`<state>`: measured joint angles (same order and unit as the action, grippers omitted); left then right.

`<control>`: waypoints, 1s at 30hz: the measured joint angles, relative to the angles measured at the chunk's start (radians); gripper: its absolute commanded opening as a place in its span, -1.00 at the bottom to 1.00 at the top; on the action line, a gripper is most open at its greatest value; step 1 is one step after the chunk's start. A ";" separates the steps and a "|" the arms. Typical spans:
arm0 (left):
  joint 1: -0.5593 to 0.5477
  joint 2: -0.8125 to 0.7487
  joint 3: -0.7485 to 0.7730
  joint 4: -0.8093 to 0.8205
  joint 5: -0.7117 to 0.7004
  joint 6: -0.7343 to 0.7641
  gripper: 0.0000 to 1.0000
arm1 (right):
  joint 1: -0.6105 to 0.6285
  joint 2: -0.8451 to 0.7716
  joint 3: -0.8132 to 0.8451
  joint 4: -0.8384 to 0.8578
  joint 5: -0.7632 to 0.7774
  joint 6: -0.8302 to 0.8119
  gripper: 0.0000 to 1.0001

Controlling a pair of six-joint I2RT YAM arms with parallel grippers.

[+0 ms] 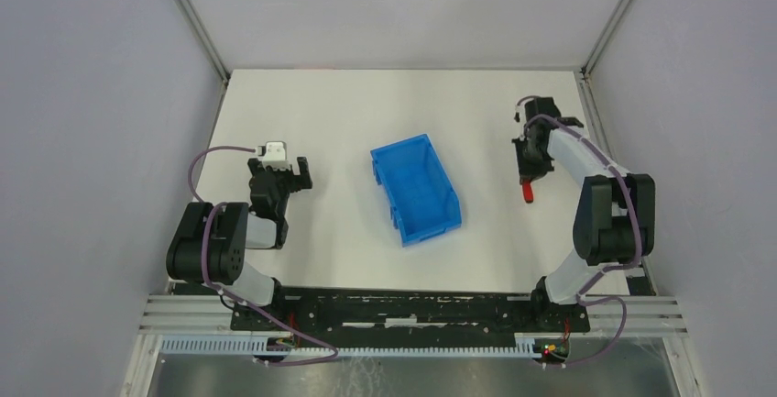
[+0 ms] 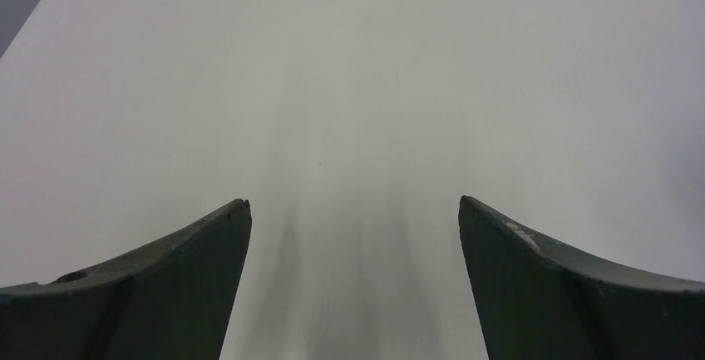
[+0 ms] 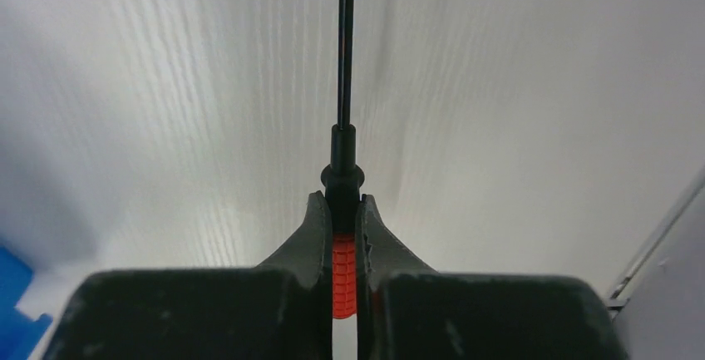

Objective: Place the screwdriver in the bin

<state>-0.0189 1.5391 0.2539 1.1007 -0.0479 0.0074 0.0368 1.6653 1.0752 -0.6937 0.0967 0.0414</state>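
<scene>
Table (image 1: 366, 104): white, everything sits on it.

Bin (image 1: 417, 191): blue, open top, nothing inside. It sits btwn the two pincers, well off to the left of the right pincer (image 1: 530, 170) and well to the right of the left pincer (image 1: 293, 177). In the right wrist view only a blue corner shows, low and left of the fingers.

Left pincer: spread wide, nothing btwn the fingers, just bare table ahead.

Right pincer: clamped on the screwdriver (image 3: 343, 264) at the red handle. Black shaft runs straight out ahead of the fingertips. From the top view the red end pokes out on the pincer's near side. Can't tell if it's clear of the table.

Progress, my est.: grab done, approx halfway. Left to do: carry it across to the bin, get above the open top, let go. Nothing in the bin yet.
</scene>
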 measured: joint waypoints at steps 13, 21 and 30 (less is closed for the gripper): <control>0.000 0.000 0.000 0.000 0.000 0.000 1.00 | 0.007 -0.047 0.488 -0.258 -0.013 0.005 -1.00; 0.000 0.000 0.000 0.000 0.000 0.000 1.00 | 0.443 -0.064 0.453 -0.145 -0.077 0.120 -1.00; 0.000 0.000 0.000 0.000 0.000 0.000 1.00 | 0.685 -0.016 0.359 -0.026 -0.083 0.130 -1.00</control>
<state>-0.0189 1.5391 0.2539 1.1007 -0.0479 0.0074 0.7216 1.6493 1.4345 -0.7200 0.0135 0.1719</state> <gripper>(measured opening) 0.997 0.051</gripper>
